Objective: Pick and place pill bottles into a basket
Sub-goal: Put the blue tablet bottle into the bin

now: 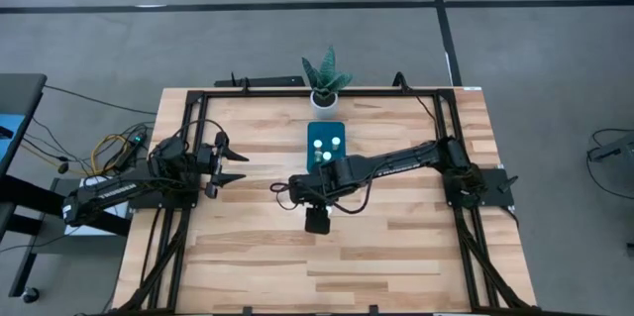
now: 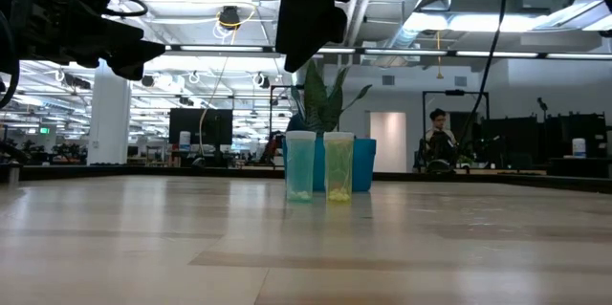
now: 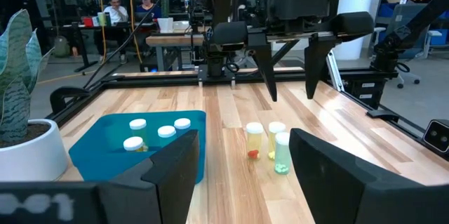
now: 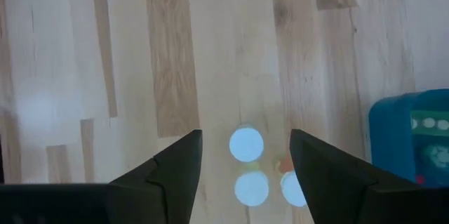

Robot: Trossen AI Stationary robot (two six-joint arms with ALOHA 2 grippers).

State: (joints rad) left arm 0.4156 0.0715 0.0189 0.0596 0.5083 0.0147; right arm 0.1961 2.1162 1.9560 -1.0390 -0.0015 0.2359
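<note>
wooden table [image 1: 396, 247], bare over most of its surface. right arm reaches across the middle; right gripper [image 3: 289, 87] hangs above three pill bottles [image 3: 270, 147], jaws wide apart, holding nothing. left gripper [image 1: 236, 165] waits at the table's left side, jaws spread wide, empty. teal basket [image 3: 105, 147] sits just beside the standing bottles, with four white-capped bottles [image 3: 158, 131] inside. white plant pot [image 1: 324, 99] stands at the far edge beyond the basket.
</note>
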